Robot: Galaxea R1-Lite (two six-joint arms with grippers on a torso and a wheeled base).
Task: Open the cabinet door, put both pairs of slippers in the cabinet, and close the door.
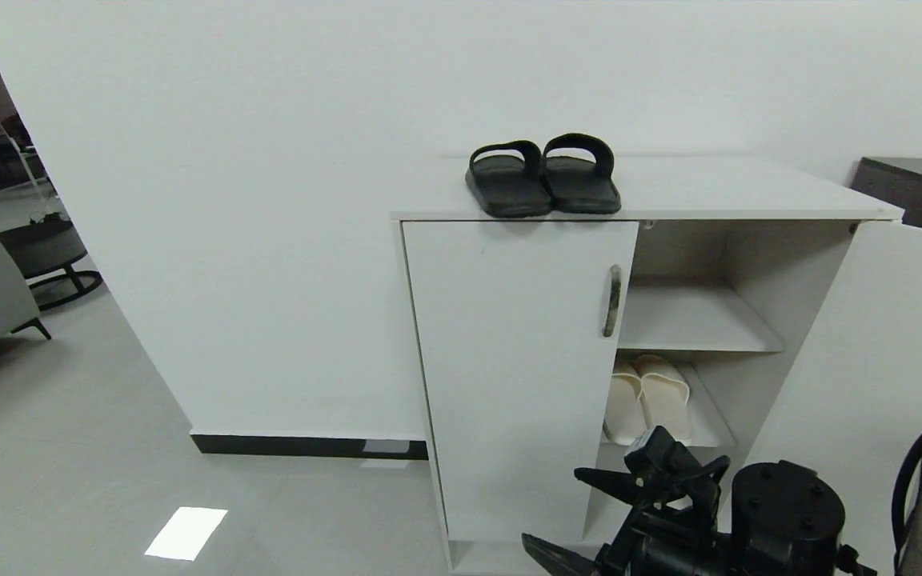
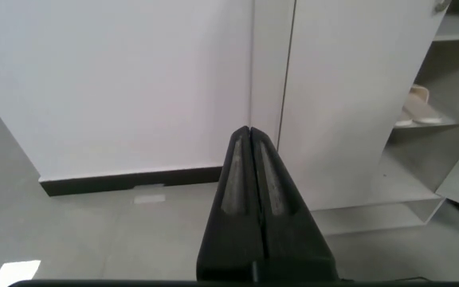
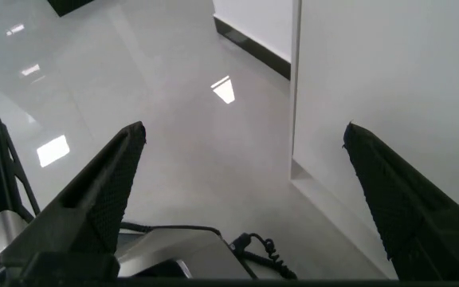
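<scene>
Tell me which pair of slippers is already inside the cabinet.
The cream-white slip-on pair, lying on a shelf in the white wooden cabinet's open right compartment; the black slip-on pair sits outside, on the cabinet's top.

There's the right gripper (image 1: 551, 506), matte black all over, with two pointed wedge fingers (image 3: 106, 187) and a fine grainy texture on their faces. Just behind the right gripper comes the joint housing (image 1: 785, 512), a fat black cylinder with small screws dotted around its flat cap. At the right gripper's base runs a thin black coiled cable (image 3: 255, 242). Now the left gripper (image 2: 251, 135), long and slim and black, with paler grey pads (image 2: 233, 187) running lengthwise
</scene>
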